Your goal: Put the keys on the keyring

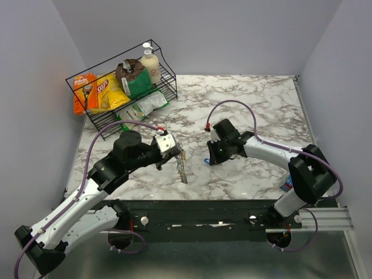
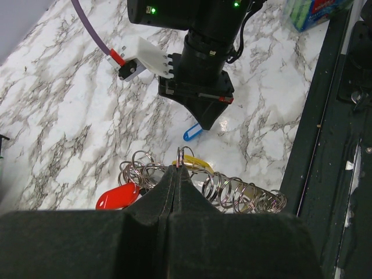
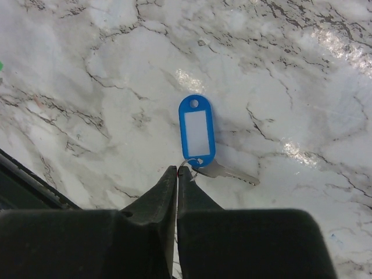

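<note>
On the left, stretched from the near-left corner up toward the middle of the table point(image 1: 256, 104), elbow bent, wrist raised and turned to the right. Closed fully at the left end effector point(image 2: 176, 173), pinching the top of a thin silver keyring point(image 2: 185, 156) between the fingertips. Hanging from that grip, a bunch of linked wire rings point(image 2: 241, 196), with a red tag point(image 2: 116, 196) to one side and a yellow tag point(image 2: 195, 164) just behind; in the top view, dangling below the fingers. On the right, reaching in from the near-right corner, forearm low across the marble, wrist tipped steeply downward close to the left one. All but closed at the right end effector point(image 3: 176, 174), only a thin slit between the fingers, tips down at the table surface. Just beyond those tips, flat on the table, a blue tag point(image 3: 196, 132) and a silver key point(image 3: 225, 171), joined by a small wire loop point(image 3: 189, 165) right beside one fingertip; cannot tell whether pinched or merely touched. In the left wrist view, the blue tag directly under the right end effector and well apart from the held keyring.
</note>
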`<state>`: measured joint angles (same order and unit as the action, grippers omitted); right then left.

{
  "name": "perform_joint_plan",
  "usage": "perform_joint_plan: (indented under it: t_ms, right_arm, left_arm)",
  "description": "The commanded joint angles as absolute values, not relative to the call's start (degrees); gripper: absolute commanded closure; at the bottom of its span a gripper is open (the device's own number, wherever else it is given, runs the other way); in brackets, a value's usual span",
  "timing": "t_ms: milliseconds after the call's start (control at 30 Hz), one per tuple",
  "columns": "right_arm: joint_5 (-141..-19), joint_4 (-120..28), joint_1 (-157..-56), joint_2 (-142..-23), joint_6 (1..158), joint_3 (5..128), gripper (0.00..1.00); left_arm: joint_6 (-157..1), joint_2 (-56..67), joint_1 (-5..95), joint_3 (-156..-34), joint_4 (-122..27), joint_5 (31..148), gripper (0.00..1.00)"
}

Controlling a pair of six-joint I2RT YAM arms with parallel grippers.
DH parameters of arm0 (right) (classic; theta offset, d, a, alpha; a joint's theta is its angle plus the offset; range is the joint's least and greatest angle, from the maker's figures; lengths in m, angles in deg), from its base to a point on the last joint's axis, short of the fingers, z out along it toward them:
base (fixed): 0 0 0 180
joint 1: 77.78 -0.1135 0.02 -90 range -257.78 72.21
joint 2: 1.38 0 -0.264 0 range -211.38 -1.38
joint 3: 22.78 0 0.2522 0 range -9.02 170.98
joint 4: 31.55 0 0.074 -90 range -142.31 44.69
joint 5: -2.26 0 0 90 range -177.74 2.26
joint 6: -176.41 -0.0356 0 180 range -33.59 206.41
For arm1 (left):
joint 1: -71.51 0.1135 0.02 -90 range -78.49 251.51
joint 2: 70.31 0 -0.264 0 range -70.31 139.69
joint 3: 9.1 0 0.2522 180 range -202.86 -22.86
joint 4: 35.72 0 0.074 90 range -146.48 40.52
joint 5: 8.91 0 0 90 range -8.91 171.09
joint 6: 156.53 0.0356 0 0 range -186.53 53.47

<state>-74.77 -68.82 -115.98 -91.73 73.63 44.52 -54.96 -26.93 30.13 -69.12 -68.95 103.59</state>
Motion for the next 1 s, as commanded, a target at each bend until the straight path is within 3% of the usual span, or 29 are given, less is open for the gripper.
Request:
perform_joint_plan:
  t_ms: [0,133,233,967]
  right_arm:
    - [-75.8,-67.9,-116.3,-92.3,74.5,46.1,0.83]
    - [-76.2,-68.1,-116.3,-90.5,74.7,46.8,0.63]
    - [-77.0,-68.2,-116.2,-88.9,74.9,46.8,0.55]
    - [-75.0,-72.2,-119.3,-94.4,80.7,47.1,0.56]
  left_arm:
    - [-54.4,-28.4,29.9,-69.6,-67.5,103.6,1.00]
    - [-54.4,-28.4,29.9,-69.6,-67.4,103.7,1.00]
    - [-54.4,-28.3,29.9,-69.6,-67.6,103.7,1.00]
    - [-54.4,-27.9,29.9,-69.6,-67.7,103.8,1.00]
